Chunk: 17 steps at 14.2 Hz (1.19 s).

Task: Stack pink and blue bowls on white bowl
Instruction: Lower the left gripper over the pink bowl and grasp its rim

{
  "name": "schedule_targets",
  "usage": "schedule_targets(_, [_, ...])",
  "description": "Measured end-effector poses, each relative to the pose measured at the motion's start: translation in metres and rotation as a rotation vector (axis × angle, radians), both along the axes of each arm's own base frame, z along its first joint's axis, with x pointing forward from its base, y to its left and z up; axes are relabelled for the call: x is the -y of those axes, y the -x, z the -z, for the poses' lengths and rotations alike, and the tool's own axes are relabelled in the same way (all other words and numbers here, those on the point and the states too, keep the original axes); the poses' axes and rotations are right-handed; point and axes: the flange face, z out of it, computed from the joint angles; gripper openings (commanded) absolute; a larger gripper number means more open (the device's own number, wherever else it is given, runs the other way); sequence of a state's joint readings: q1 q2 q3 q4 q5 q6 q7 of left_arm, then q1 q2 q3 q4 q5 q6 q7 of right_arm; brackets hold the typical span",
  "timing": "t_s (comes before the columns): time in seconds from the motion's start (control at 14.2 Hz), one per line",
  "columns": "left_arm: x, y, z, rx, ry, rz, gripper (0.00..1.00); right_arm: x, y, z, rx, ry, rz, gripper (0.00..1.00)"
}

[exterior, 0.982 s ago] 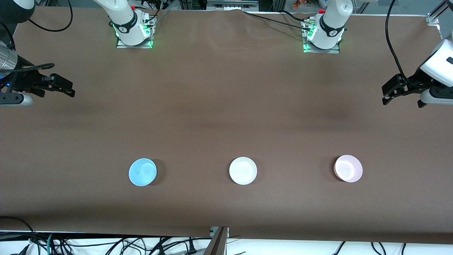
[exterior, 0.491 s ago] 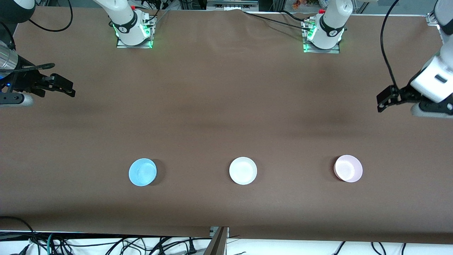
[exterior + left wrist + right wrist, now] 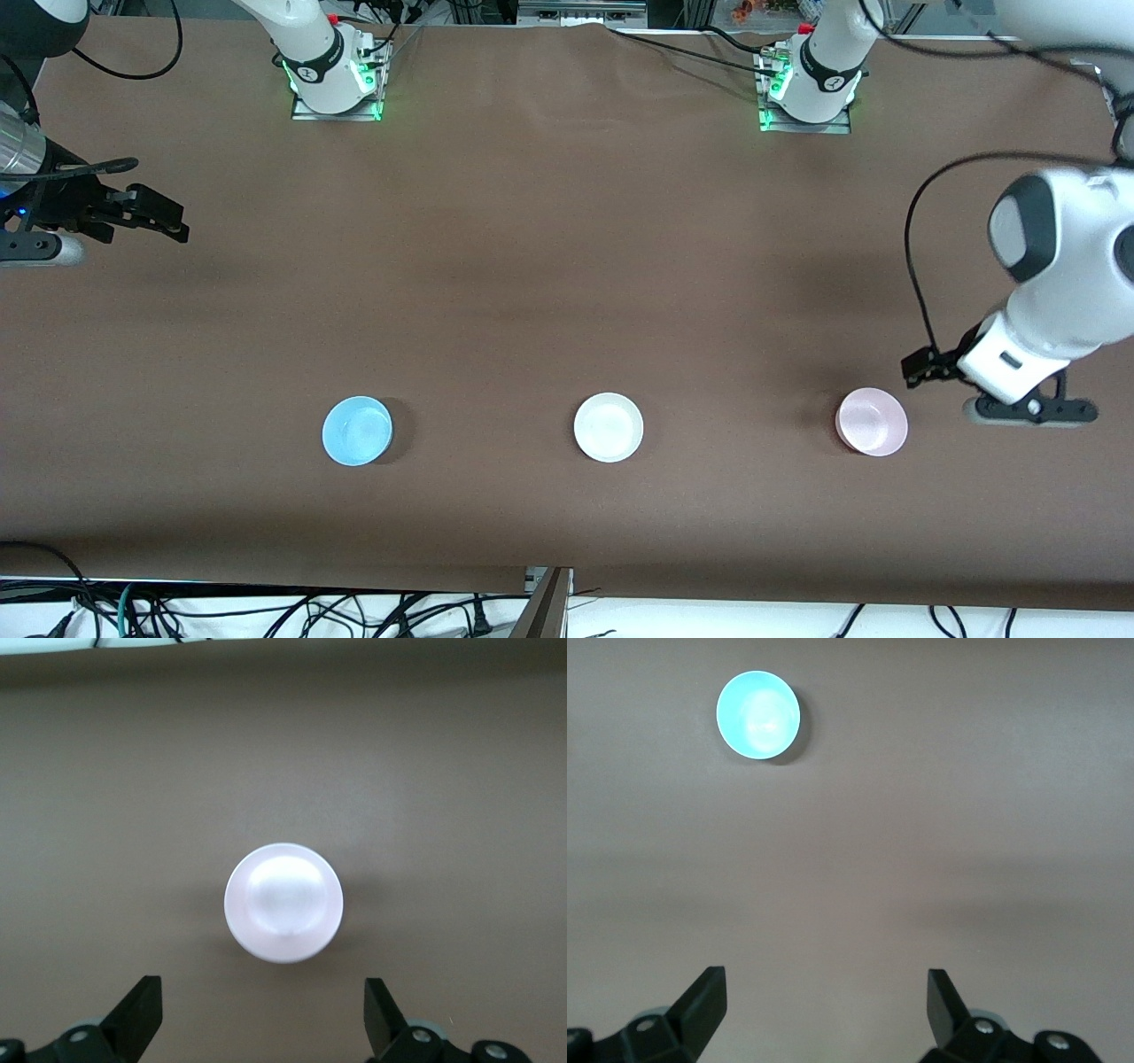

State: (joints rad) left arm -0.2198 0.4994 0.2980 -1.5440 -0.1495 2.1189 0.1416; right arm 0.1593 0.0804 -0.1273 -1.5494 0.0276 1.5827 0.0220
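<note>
Three small bowls stand in a row on the brown table. The white bowl (image 3: 608, 427) is in the middle, the blue bowl (image 3: 356, 431) toward the right arm's end, the pink bowl (image 3: 872, 422) toward the left arm's end. My left gripper (image 3: 921, 368) is open and empty, in the air just beside the pink bowl; that bowl shows in the left wrist view (image 3: 283, 903) ahead of the open fingers. My right gripper (image 3: 168, 221) is open and empty, waiting over the table's edge at the right arm's end. The blue bowl shows far off in the right wrist view (image 3: 757, 714).
The brown table cloth (image 3: 567, 266) is bare apart from the bowls. The arm bases (image 3: 332, 75) stand at the edge farthest from the front camera. Cables (image 3: 266, 616) hang below the table's nearest edge.
My left arm has swung down and toward the front camera, bringing its open gripper close beside the pink bowl. The right arm and the bowls have not moved.
</note>
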Motion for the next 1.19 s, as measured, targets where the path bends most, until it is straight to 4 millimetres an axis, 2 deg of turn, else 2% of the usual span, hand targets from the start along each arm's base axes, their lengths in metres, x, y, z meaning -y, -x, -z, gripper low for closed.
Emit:
schedule_targets(0.14, [-0.034,-0.009,0.049,0.015,0.064,0.002,1.0,0.0,0.0,0.0,0.0,0.0,0.0,1.0])
schedule_targets(0.28, [-0.061,-0.011,0.089,0.014,0.075,0.001,1.0,0.0,0.0,0.0,0.001,0.0,0.0,1.0])
schedule_targets(0.42, [-0.069,-0.011,0.115,0.014,0.06,-0.002,1.0,0.0,0.0,0.0,0.003,0.0,0.0,1.0])
schedule_targets(0.7, [-0.064,-0.007,0.146,0.031,0.04,-0.002,1.0,0.0,-0.002,-0.001,0.015,0.0,0.001,1.0])
schedule_targets(0.91, [-0.067,0.001,0.167,0.034,0.027,-0.013,1.0,0.0,-0.002,-0.001,0.016,0.0,0.001,1.0])
schedule_targets(1.05, [-0.067,0.004,0.175,0.04,0.044,-0.037,0.92,0.0,-0.002,-0.001,0.016,0.0,0.001,1.0])
schedule_targets(1.19, [-0.065,0.006,0.181,0.035,0.054,-0.044,0.69,0.0,-0.002,-0.001,0.017,0.0,0.001,1.0])
